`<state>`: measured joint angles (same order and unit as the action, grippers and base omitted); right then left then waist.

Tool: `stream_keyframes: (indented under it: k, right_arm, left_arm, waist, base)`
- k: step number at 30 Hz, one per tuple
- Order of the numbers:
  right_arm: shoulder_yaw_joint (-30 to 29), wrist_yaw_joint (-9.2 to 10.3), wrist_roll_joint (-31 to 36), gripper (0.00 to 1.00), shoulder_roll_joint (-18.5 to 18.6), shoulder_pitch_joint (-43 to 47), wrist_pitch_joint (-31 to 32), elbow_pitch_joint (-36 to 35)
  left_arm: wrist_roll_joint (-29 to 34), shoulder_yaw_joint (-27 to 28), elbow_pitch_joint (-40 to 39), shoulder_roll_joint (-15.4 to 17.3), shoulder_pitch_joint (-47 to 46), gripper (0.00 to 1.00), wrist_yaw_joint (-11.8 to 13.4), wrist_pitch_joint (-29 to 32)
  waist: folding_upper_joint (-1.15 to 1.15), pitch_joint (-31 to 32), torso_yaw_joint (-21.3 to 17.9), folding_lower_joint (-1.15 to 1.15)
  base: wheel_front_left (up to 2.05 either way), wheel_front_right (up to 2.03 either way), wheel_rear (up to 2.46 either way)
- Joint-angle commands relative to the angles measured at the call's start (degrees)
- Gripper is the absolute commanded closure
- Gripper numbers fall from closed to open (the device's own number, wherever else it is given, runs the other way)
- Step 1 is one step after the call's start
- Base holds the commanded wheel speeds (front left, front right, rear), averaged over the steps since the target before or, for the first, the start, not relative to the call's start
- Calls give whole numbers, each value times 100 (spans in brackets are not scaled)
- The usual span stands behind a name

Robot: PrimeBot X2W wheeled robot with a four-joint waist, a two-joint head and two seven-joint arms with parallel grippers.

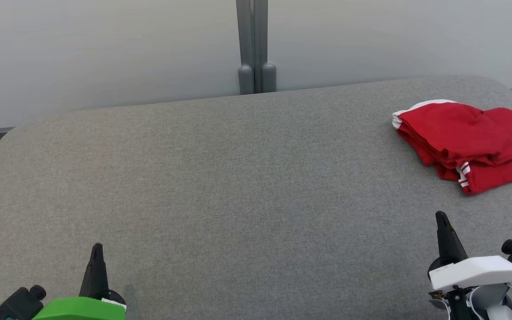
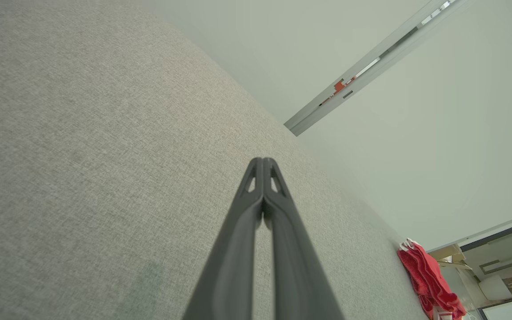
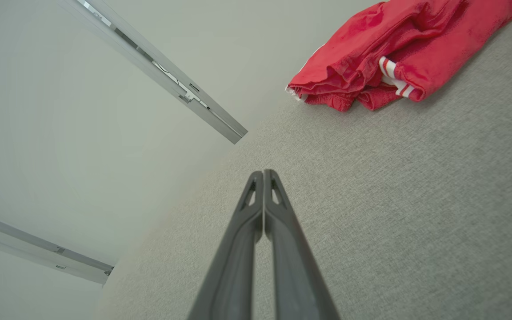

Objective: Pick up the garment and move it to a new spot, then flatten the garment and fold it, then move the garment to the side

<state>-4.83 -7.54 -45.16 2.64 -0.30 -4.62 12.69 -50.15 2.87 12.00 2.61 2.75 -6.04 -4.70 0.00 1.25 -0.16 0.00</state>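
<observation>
The garment (image 1: 474,142) is red with white stripes and lies folded in a bundle at the far right of the grey fabric surface (image 1: 238,186). It also appears as the garment (image 2: 429,280) low at the right in the left wrist view and as the garment (image 3: 398,53) at the top right in the right wrist view. My left gripper (image 1: 97,247) stands shut at the lower left, far from the cloth, with nothing in it. My right gripper (image 1: 441,215) is shut and empty at the lower right, a short way in front of the garment. Both pairs of fingertips (image 2: 262,162) (image 3: 262,173) press together above the surface.
A pale wall with a grey vertical post (image 1: 253,44) rises behind the surface. The surface's rounded far edge runs along the wall, and its right edge lies just past the garment. Wide bare fabric spreads between the two grippers.
</observation>
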Motion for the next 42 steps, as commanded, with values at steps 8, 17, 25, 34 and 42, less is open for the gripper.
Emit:
stream_keyframes:
  k: [8,17,25,34,42]
  right_arm:
    - [-41,3,-738,100,32,-202,166,-24]
    - [-64,4,-1372,100,32,-276,319,0]
    - [-83,4,-1882,100,32,-326,448,20]
    - [-101,4,-2432,100,33,-390,575,41]
    - [-116,3,-2871,100,33,-430,685,59]
  left_arm:
    - [-661,76,-13,28,-255,100,-42,166]
    - [-1231,127,21,30,-366,100,-59,321]
    - [-1689,167,46,32,-459,100,-72,448]
    - [-2168,205,77,35,-554,100,-92,580]
    - [-2568,238,102,36,-637,100,-107,684]
  waist:
    - [0,-14,2,0]
    - [0,-30,4,0]
    - [0,-44,5,0]
    - [0,-59,7,0]
    - [0,-73,8,0]
  base:
    - [0,0,0]
    - [0,0,0]
    - [0,0,0]
    - [0,0,0]
    - [0,0,0]
